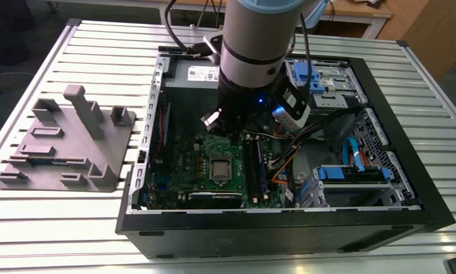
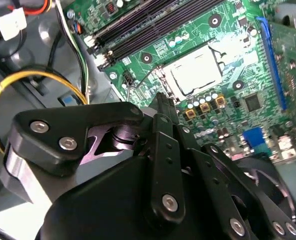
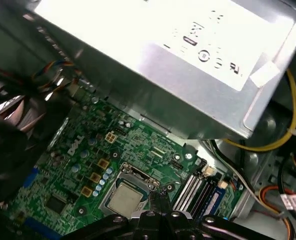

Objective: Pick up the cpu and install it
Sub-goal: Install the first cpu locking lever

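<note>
Currently the black two-finger linkage gripper [image 3: 156,201] hangs inside the open case with its fingertips drawn together and nothing between them. In the first wrist view the tips stand between the socket and the long black memory slots [image 3: 194,192]. Whether they touch the board cannot be told.

One cpu [image 3: 123,198], a small flat square chip with a silvery-grey metal top, lies flat in the metal-framed socket on the green motherboard [image 3: 62,200], apart from the gripper. The frame borders it on all four sides. In the second wrist view three small amber-topped square components [image 2: 204,106] sit in a row just beside the socket edge.

One large grey metal box with a white label [image 3: 153,65] stands along one edge of the board and limits room there. One yellow cable loop [image 2: 37,80] lies off the board past the memory slots.

In the exterior view the silver-and-grey robot arm [image 1: 250,45] reaches down into the one black tower case [image 1: 289,231], whose walls bound the board all round. Two blue-fronted drive bays [image 1: 350,173] occupy the exterior view's right side of the case. The case rests on a ribbed aluminium table [image 1: 60,228], whose slats show beyond it on all sides. One grey moulded fixture tray [image 1: 68,148] lies well apart on the exterior view's left.
</note>
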`<state>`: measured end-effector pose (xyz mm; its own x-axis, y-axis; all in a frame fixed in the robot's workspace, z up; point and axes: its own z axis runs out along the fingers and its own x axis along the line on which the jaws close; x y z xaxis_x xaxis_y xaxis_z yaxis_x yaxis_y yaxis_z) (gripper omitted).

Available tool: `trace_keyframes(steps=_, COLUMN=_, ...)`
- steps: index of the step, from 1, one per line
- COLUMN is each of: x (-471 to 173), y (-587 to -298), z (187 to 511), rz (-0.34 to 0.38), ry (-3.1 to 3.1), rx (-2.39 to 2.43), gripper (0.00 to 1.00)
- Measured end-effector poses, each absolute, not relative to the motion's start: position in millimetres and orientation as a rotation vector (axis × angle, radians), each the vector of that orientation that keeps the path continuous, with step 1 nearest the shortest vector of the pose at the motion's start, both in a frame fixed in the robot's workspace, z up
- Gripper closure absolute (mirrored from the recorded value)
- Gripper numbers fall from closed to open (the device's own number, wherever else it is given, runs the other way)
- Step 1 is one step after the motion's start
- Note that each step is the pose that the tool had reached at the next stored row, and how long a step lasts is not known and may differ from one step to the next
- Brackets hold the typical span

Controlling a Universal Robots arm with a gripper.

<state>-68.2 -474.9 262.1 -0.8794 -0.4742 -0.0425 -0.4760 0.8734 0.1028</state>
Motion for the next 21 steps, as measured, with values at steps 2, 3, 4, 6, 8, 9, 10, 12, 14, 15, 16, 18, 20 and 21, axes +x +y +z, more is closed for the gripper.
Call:
trace_keyframes(steps=2, x=-68.2, y=-474.9, z=262.1, rz=0.172, ry=3.031, rx=-0.738, gripper=0.90)
trace_keyframes(steps=3, x=-68.2, y=-474.9, z=262.0, rz=0.172, ry=3.031, rx=-0.738, gripper=0.90)
trace_keyframes(steps=4, x=-68.2, y=-474.9, z=262.0, rz=0.172, ry=3.031, rx=-0.738, gripper=0.90)
trace_keyframes(steps=6, x=-68.2, y=-474.8, z=262.0, rz=0.172, ry=3.031, rx=-0.737, gripper=0.90)
trace_keyframes(steps=8, x=-68.3, y=-473.6, z=262.0, rz=0.172, ry=3.031, rx=-0.737, gripper=0.90)
trace_keyframes(steps=9, x=-68.3, y=-472.8, z=262.0, rz=0.172, ry=3.032, rx=-0.736, gripper=0.90)
trace_keyframes(steps=10, x=-68.2, y=-472.1, z=262.0, rz=0.172, ry=3.032, rx=-0.734, gripper=0.90)
trace_keyframes(steps=12, x=-67.9, y=-470.6, z=261.9, rz=0.172, ry=3.034, rx=-0.727, gripper=0.90)
trace_keyframes(steps=14, x=-67.4, y=-469.4, z=261.9, rz=0.172, ry=3.035, rx=-0.721, gripper=0.90)
trace_keyframes(steps=15, x=-67.0, y=-468.7, z=261.9, rz=0.172, ry=3.035, rx=-0.718, gripper=0.90)
trace_keyframes(steps=16, x=-66.6, y=-467.9, z=261.9, rz=0.172, ry=3.036, rx=-0.715, gripper=0.90)
trace_keyframes(steps=18, x=-65.0, y=-465.9, z=261.7, rz=0.172, ry=3.037, rx=-0.711, gripper=0.90)
trace_keyframes(steps=20, x=-63.7, y=-463.7, z=261.6, rz=0.172, ry=3.038, rx=-0.707, gripper=0.90)
trace_keyframes(steps=21, x=-63.2, y=-462.6, z=261.5, rz=0.172, ry=3.038, rx=-0.705, gripper=0.90)
